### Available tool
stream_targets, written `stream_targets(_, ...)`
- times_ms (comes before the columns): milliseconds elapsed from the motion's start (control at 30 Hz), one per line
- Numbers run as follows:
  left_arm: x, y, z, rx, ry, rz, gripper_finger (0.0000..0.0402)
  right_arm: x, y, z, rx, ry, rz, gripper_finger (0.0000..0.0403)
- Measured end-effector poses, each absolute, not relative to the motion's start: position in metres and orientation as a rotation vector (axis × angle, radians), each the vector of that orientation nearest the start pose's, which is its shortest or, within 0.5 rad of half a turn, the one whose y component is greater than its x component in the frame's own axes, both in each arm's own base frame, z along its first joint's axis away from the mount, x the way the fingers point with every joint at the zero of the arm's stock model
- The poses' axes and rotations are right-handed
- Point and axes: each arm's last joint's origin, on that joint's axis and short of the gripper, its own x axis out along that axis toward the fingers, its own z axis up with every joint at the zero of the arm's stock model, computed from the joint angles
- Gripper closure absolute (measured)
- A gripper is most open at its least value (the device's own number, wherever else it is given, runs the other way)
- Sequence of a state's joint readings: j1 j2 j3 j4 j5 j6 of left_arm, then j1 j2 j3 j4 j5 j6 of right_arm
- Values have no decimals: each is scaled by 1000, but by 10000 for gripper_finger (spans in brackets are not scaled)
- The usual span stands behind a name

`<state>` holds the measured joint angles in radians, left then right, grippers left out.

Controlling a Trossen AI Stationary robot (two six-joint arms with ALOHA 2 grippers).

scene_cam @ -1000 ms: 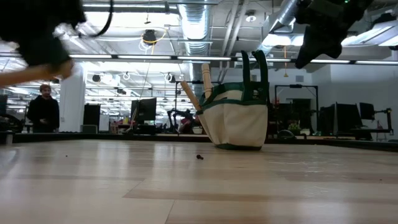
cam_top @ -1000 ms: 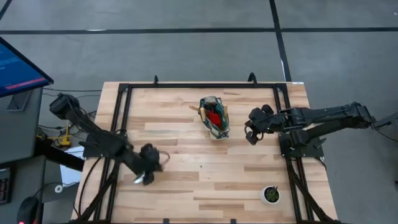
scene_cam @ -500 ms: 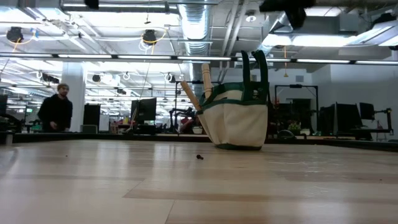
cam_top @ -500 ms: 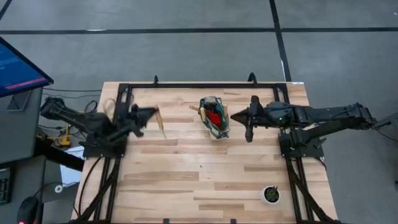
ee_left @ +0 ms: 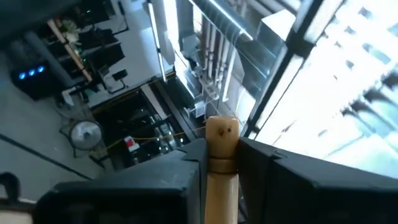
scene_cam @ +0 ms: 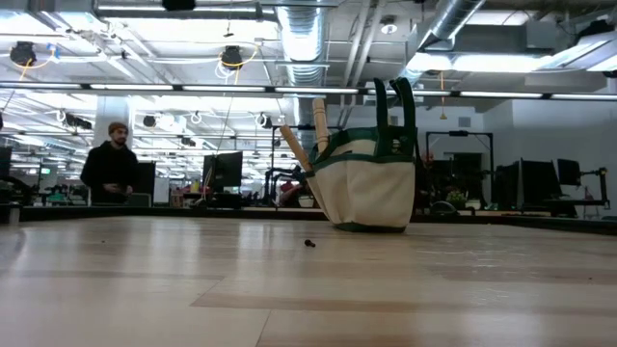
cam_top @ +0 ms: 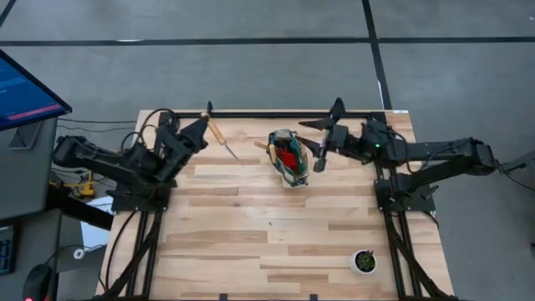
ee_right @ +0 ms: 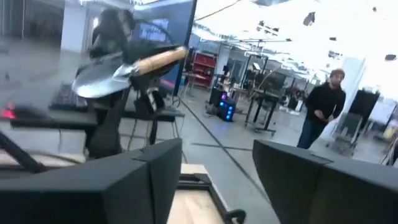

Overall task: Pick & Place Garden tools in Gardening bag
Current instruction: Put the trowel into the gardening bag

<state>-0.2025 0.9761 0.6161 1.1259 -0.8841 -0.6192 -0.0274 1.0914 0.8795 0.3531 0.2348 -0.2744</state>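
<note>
Wooden table (cam_top: 251,226): left gripper (cam_top: 203,127) clamping trowel (cam_top: 219,140), right gripper (cam_top: 322,142) open beside bag (cam_top: 287,156).

two matte black jointed arms with looped dark cables.

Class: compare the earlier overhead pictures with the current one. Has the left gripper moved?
Yes. The left gripper, holding a trowel, has swung from the table's near left area to its far edge, left of the gardening bag.

Bag (cam_top: 288,159) mid-table, tools (scene_cam: 318,123) inside, pot (cam_top: 364,262) near right corner
</note>
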Motion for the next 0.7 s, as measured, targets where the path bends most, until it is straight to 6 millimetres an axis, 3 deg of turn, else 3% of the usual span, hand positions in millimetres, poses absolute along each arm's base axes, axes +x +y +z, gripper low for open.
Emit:
stream_targets(200, 211, -9, 364, -1135, -936, 296, 365, 275, -14, 344, -541, -2, -241, 191)
stream_targets(400, 225, -11, 375, -1376, -966, 75, 363, 307, -29, 335, -587, 18, -242, 192)
stream_targets(700, 235, -24, 366, -1817, -815, -165, 361, 328, -31, 366, -598, -44, -259, 190)
